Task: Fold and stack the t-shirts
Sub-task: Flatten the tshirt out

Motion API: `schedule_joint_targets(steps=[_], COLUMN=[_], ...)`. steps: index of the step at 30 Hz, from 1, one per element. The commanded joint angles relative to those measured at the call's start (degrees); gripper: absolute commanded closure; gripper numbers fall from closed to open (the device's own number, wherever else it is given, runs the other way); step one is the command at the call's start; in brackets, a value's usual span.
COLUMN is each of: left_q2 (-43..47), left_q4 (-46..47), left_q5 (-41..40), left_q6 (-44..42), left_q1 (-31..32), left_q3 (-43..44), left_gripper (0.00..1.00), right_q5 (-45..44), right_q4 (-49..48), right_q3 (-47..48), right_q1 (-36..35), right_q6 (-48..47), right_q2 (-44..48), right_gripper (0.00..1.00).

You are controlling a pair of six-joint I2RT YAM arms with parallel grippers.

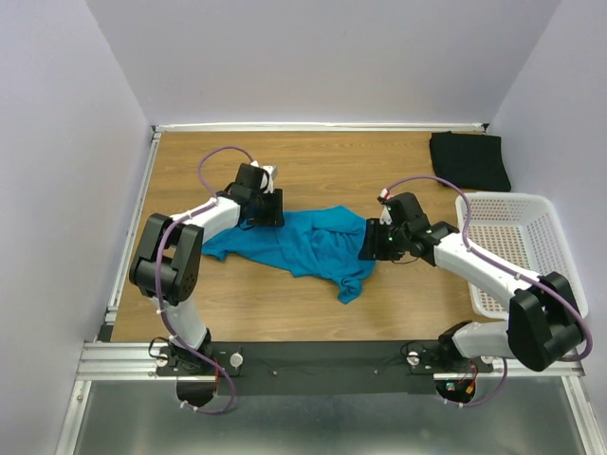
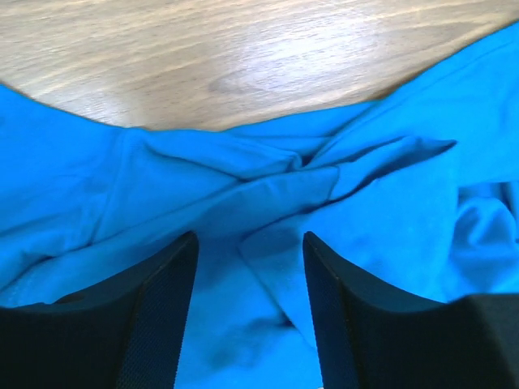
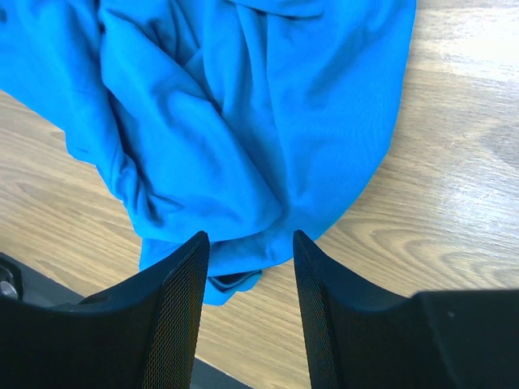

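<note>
The teal-blue t-shirt (image 1: pixel 308 245) lies crumpled across the middle of the wooden table. My left gripper (image 1: pixel 264 210) sits over its left upper edge, jaws open with blue cloth (image 2: pixel 243 203) below and between them. My right gripper (image 1: pixel 372 242) sits at the shirt's right edge, jaws open, with the shirt's bunched hem (image 3: pixel 243 162) just ahead of the fingertips and bare wood between them. The black t-shirt (image 1: pixel 469 159) lies folded at the back right corner of the table.
A white perforated basket (image 1: pixel 531 248) stands at the right edge beside my right arm. The table's raised rim (image 1: pixel 313 127) runs along the back, with white walls behind and to both sides.
</note>
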State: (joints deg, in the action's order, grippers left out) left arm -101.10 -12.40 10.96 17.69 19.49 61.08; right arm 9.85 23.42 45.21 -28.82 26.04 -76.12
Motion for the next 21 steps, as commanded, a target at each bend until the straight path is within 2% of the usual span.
schedule_joint_targets(steps=[1,9,21], left_q2=[-1.2,-1.5,-2.8], left_q4=[-0.2,1.6,3.3], left_q5=[2.3,9.4,12.0], left_q6=[-1.5,-0.8,-0.1], left_q1=[0.1,0.0,0.1], left_q3=[1.0,-0.9,-2.6], left_gripper=[0.36,0.36,0.36], right_q5=[-1.5,-1.9,-1.7], right_q4=[-0.5,-0.6,-0.6], right_q3=[-0.9,-0.2,0.8], right_q1=[0.1,0.1,0.1], right_q6=[0.5,0.6,0.0], right_q2=[2.0,1.3,0.2], right_gripper=[0.47,0.47,0.47])
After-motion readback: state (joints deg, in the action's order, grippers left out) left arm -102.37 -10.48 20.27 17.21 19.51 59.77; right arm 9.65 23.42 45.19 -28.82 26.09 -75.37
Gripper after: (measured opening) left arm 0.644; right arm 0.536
